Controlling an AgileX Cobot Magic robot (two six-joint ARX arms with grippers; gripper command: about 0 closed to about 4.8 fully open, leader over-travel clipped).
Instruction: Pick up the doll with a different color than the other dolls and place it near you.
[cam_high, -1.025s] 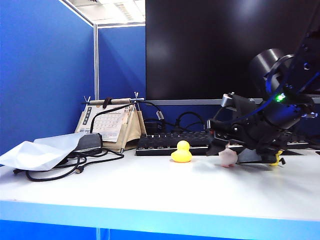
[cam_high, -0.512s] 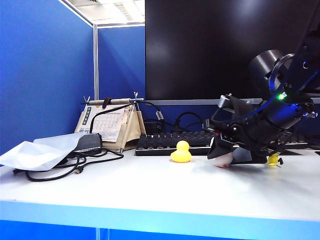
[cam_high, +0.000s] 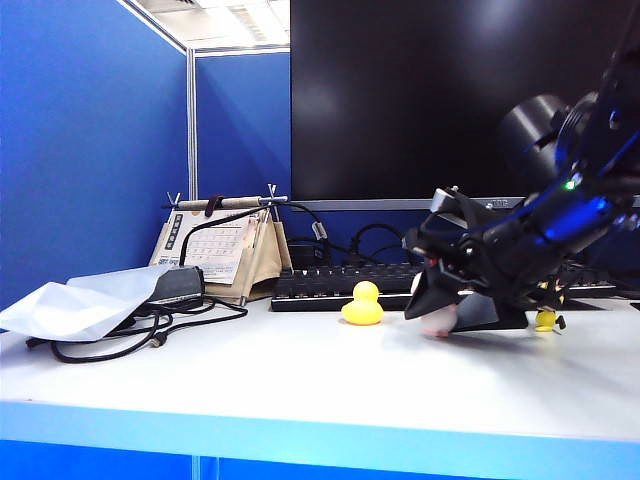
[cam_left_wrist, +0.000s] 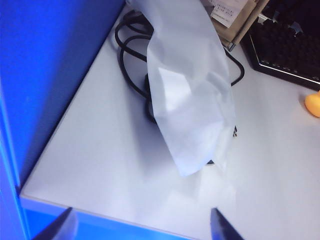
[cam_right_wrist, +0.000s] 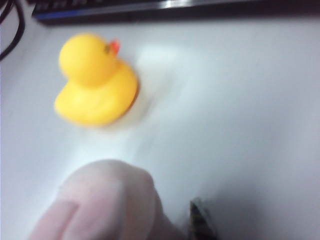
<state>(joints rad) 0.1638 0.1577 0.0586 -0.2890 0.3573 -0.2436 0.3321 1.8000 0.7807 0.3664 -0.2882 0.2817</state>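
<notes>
The pale pink doll with a different color (cam_high: 438, 320) sits low over the table right of the middle, tipped over, with my right gripper (cam_high: 436, 303) shut on it. In the right wrist view the pink doll (cam_right_wrist: 105, 200) fills the space by one dark fingertip (cam_right_wrist: 200, 222). Of the other dolls, the yellow duck (cam_high: 363, 305) (cam_right_wrist: 95, 85) stands just left of it, apart. A small yellow figure (cam_high: 545, 319) shows behind the right arm. My left gripper (cam_left_wrist: 142, 227) hangs open and empty over the table's near left corner.
A black keyboard (cam_high: 320, 285) runs along the back under a large dark monitor (cam_high: 430, 100). A desk calendar (cam_high: 225, 250), a white bag (cam_high: 80, 305) (cam_left_wrist: 190, 90) and looped black cables (cam_high: 150, 330) lie at the left. Blue partitions wall the left side.
My right gripper closed round the pink doll and swung a little left, tipping the doll with it. The duck and the left arm stayed still.
</notes>
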